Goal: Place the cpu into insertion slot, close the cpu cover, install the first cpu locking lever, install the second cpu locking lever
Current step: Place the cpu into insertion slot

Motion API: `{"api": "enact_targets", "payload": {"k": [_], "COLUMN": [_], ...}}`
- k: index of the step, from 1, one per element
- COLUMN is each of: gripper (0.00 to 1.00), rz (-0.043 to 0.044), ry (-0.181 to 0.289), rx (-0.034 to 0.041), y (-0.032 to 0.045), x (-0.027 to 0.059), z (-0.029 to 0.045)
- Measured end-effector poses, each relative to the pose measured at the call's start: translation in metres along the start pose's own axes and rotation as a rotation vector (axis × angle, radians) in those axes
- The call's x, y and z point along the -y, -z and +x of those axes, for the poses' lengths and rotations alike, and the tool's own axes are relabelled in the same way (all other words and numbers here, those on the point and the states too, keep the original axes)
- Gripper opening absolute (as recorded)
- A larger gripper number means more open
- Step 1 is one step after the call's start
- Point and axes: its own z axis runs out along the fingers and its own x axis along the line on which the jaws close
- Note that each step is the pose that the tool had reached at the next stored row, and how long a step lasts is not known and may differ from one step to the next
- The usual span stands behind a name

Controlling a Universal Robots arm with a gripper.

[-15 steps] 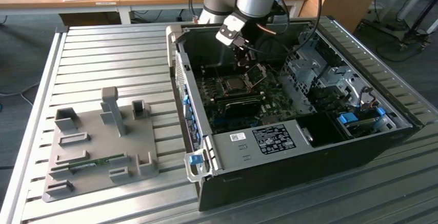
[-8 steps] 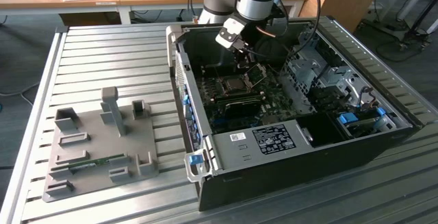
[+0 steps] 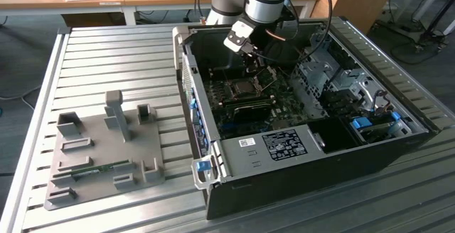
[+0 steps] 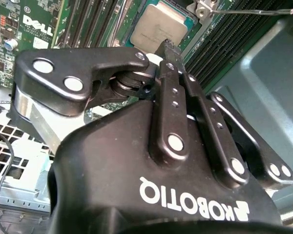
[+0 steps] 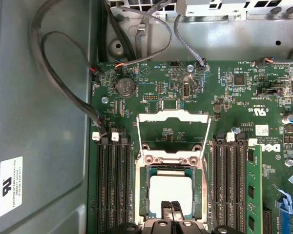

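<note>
The cpu lies flat in the socket on the green motherboard, its silvery top facing up; it also shows in the second wrist view. The cpu cover stands swung open beyond the socket, with the board visible through its window. A thin locking lever sticks out beside the socket, raised. My gripper hovers at the cpu's near edge with its two black fingers pressed together and nothing between them. In the exterior view the gripper reaches down into the open computer case.
Black memory slots flank the socket, with a green memory module on one side. Black cables loop along the grey case wall. A grey fixture plate lies on the slatted table at the exterior view's left.
</note>
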Motion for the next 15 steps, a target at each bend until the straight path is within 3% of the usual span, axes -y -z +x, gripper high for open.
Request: {"api": "enact_targets", "payload": {"k": [15], "gripper": [0.11], "rz": [-0.0003], "ry": [0.000], "rx": [0.0003], "y": [-0.0091], "x": [-0.0011], "z": [-0.0024]}}
